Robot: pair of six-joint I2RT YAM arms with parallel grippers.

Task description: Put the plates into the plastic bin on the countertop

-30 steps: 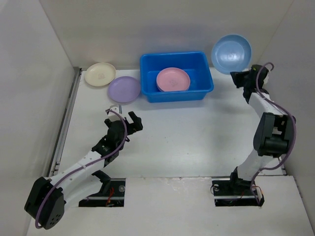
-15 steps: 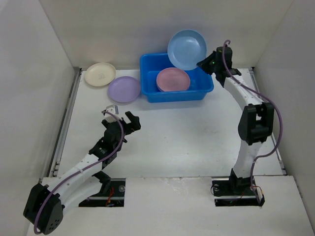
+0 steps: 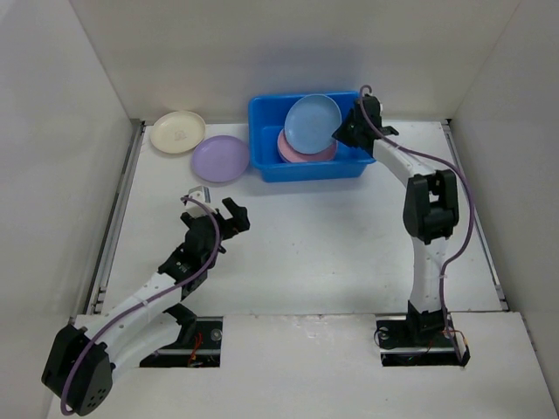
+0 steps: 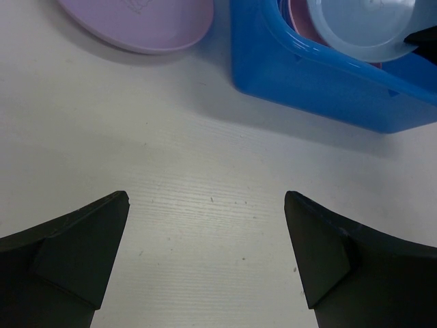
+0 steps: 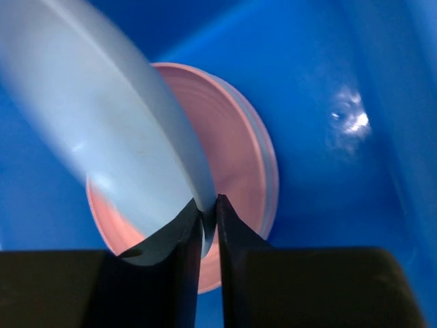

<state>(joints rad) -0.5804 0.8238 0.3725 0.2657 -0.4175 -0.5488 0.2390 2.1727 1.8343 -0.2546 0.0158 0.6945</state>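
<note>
My right gripper (image 3: 342, 133) is shut on the rim of a light blue plate (image 3: 312, 120) and holds it tilted inside the blue plastic bin (image 3: 266, 161), just above a pink plate (image 3: 306, 151) stacked in the bin. The right wrist view shows the blue plate (image 5: 102, 130) pinched at my gripper (image 5: 208, 208) over the pink plate (image 5: 235, 157). A lavender plate (image 3: 220, 158) and a cream plate (image 3: 177, 132) lie on the countertop (image 3: 306, 244) left of the bin. My left gripper (image 3: 224, 212) is open and empty above the countertop (image 4: 205, 198), below the lavender plate (image 4: 136, 24).
White walls enclose the countertop on three sides. A metal rail (image 3: 118, 209) runs along the left side. The bin's near wall (image 4: 328, 82) lies ahead and right of the left gripper.
My right arm has swung left and lowered the light blue plate from above the back right corner into the bin. My left arm has barely moved.
</note>
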